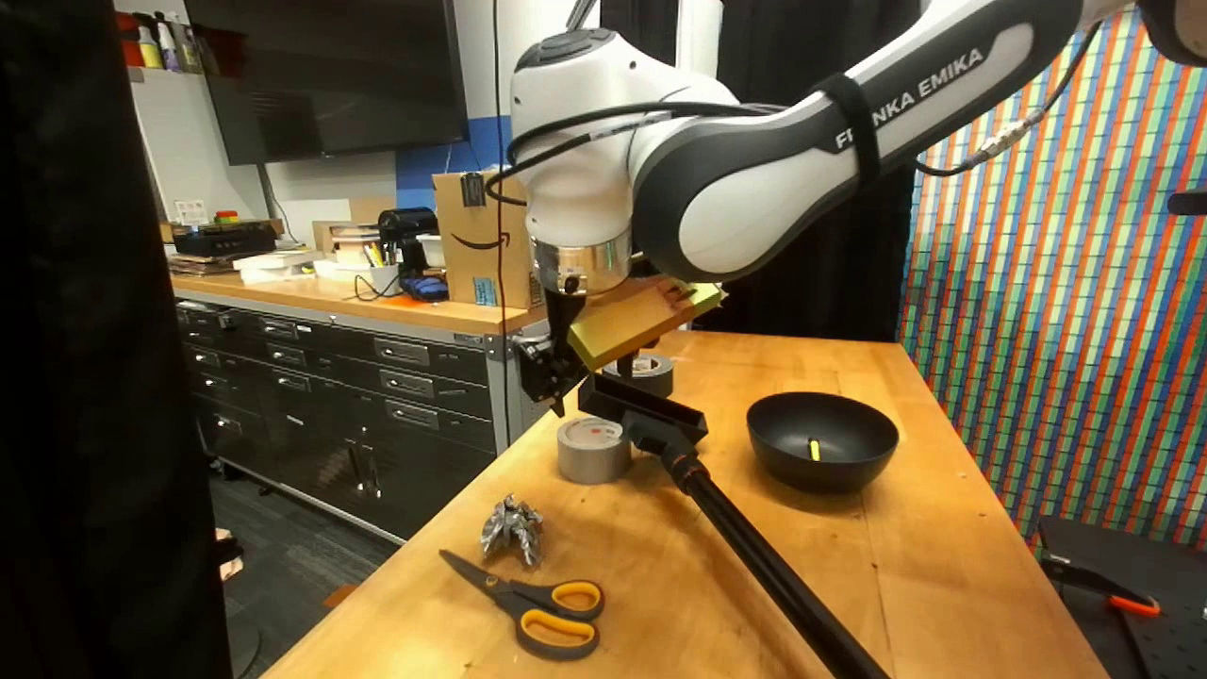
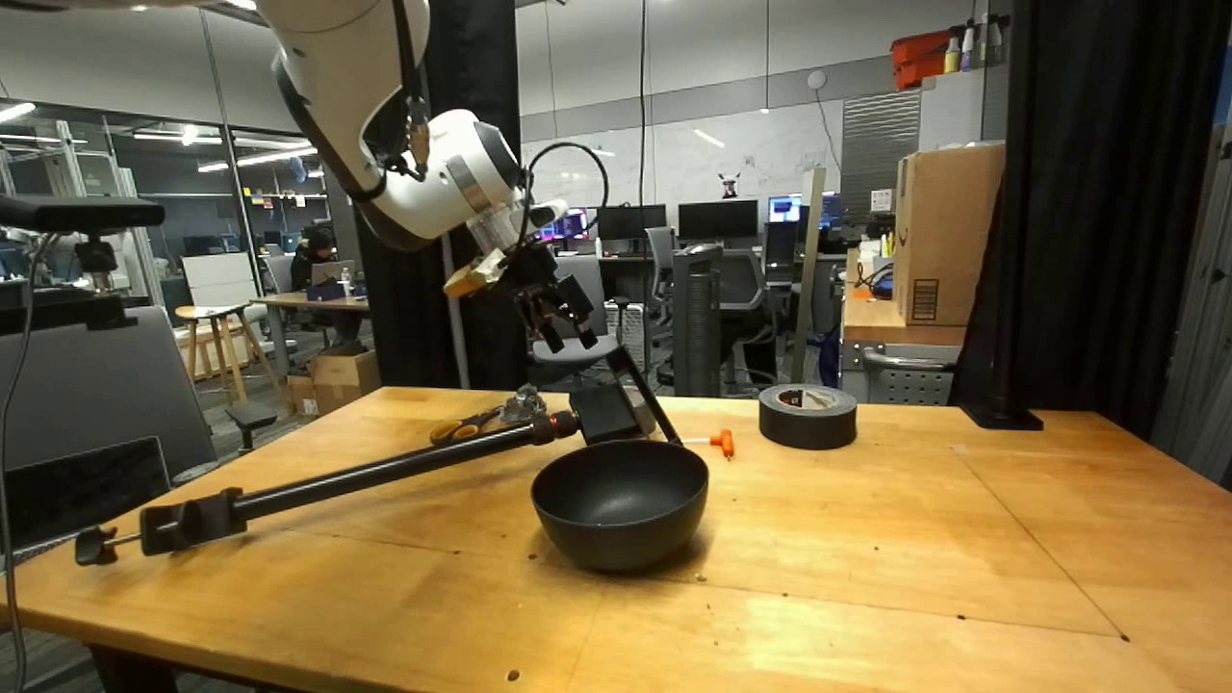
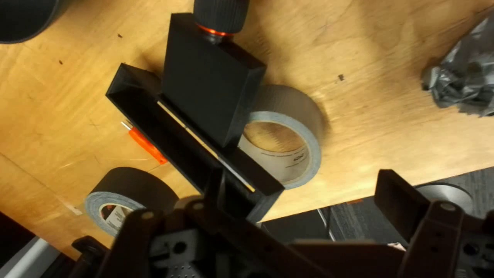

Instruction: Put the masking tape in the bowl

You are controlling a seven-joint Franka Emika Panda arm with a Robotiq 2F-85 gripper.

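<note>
Masking tape [image 1: 592, 462], a pale grey roll, lies flat with its hole facing up near one edge of a wooden worktable [image 2: 866, 549], outside the round black bowl [image 2: 616, 544], which stands upright well apart from it, a small yellow mark [image 1: 815, 450] showing inside in an exterior view. My gripper [image 3: 302, 183] hangs above the worktable with its fingers [image 3: 399, 204] spread wide and holding nothing; in the wrist view, the roll shows beyond the gap between them. A yellow block [image 1: 643, 325] appears beside my gripper in both exterior views. Below me juts the boxy head [image 3: 204, 85] of a black clamp pole [image 2: 395, 466], hiding part of the masking tape in the wrist view. One of my fingers overlaps the head's open trough [image 3: 166, 131] there, though I cannot tell whether they touch. Past the trough sit a black roll of tape [image 3: 142, 189] and an orange-handled tool [image 3: 147, 145] with a thin metal shank. Dark scissors [image 1: 519, 604] with orange-lined handles lie just beside a crumpled wad of silvery foil [image 1: 512, 531], seen in both exterior views. Past the worktable, in an exterior view, a cardboard box [image 1: 481, 245] rests on a wooden-topped bench [image 1: 462, 319] fronted with black drawers [image 1: 415, 382].
</note>
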